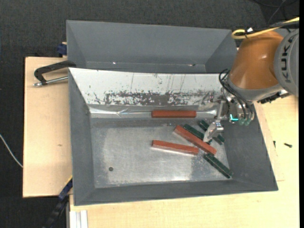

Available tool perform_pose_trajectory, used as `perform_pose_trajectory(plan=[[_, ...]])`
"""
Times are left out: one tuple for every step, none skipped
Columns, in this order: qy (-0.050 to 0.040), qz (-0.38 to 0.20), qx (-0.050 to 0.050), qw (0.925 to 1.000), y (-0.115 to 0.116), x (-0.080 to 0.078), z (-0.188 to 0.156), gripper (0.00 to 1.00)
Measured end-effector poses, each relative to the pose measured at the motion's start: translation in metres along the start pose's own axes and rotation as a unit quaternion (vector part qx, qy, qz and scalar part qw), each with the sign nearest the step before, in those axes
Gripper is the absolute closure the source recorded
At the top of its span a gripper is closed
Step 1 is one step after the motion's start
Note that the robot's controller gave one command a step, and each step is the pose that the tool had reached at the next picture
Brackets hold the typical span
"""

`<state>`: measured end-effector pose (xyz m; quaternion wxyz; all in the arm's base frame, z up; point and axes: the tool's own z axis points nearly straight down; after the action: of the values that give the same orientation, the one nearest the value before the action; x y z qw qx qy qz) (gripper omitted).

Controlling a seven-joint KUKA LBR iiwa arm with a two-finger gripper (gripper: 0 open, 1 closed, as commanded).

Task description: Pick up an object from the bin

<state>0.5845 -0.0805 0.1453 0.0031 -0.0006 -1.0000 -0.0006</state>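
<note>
Camera view: the gripper (213,131) hangs low in the bin (78,151), and I cannot tell whether it is released or clenched. Right under its tip lies a slanted red-brown bar (194,138), with a dark green bar (217,165) at its end nearer the camera. A second red-brown bar (175,147) lies just beyond, away from the arm. A third red-brown bar (174,113) rests by the far wall.

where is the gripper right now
In the camera view the gripper is down in the bin's right half, by the right end of the slanted red bar, near a dark green bar.
</note>
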Motion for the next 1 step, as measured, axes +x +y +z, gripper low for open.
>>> perform_pose_trajectory(plan=[[-0.0041,-0.001,0.000,1.0000,0.0002,-0.0020,-0.0044,0.00]])
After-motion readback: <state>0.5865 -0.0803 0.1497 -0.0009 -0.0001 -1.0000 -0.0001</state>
